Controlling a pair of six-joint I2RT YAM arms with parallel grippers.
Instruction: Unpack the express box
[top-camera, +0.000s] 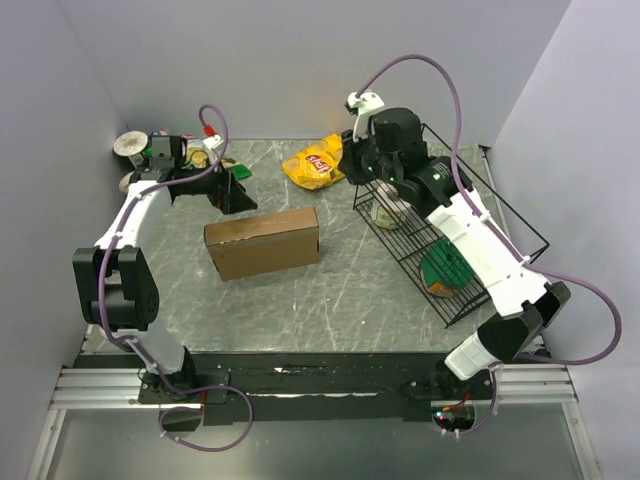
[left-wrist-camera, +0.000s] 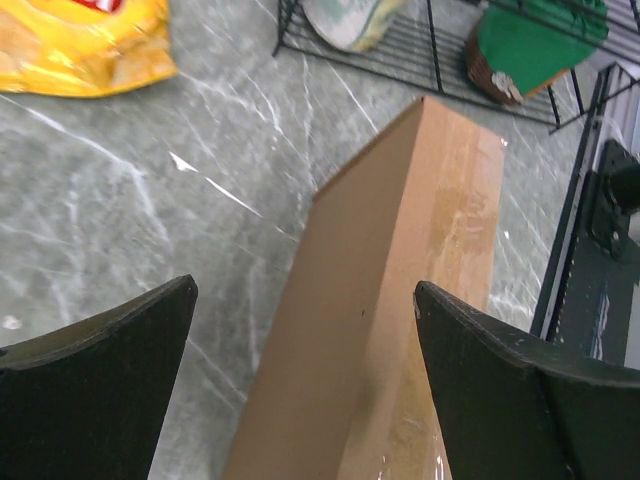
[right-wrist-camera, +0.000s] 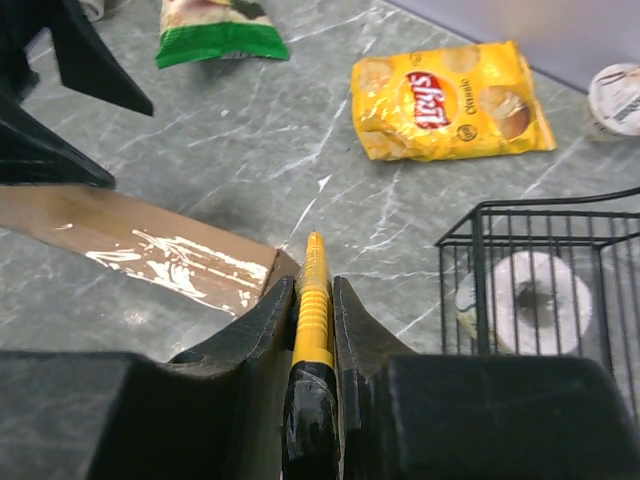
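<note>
Top external view is showing you the express box (top-camera: 262, 242) lying shut in the middle of the grey marbled table (top-camera: 330, 310), long side running left to right, with glossy tape shining along its top face. Your left gripper (top-camera: 228, 190) is hovering at the box's far left corner, and on the left wrist view its fingers (left-wrist-camera: 110, 370) are standing spread wide with nothing between them but air, the box running away beneath the gap; whether either finger is touching cardboard, you cannot tell. Your right gripper (right-wrist-camera: 312, 290) is hanging over the box's right end, beside the black wire basket (top-camera: 480, 215), and it is squeezing a slim yellow ribbed tool (right-wrist-camera: 313, 320) between nearly closed fingers, the tool's tip pointing out over the box's corner without clearly touching it. A yellow Lay's Classic chip bag (top-camera: 315, 163) is lying flat behind the box, well apart from it, and a green-and-white snack bag (right-wrist-camera: 220, 28) is sitting further left near the back. Inside the basket, a white roll (right-wrist-camera: 530, 300) is resting at the far end and something green and round (top-camera: 445, 270) is lying nearer you. A small white tub (right-wrist-camera: 618, 98) is sitting just past the chip bag.
</note>
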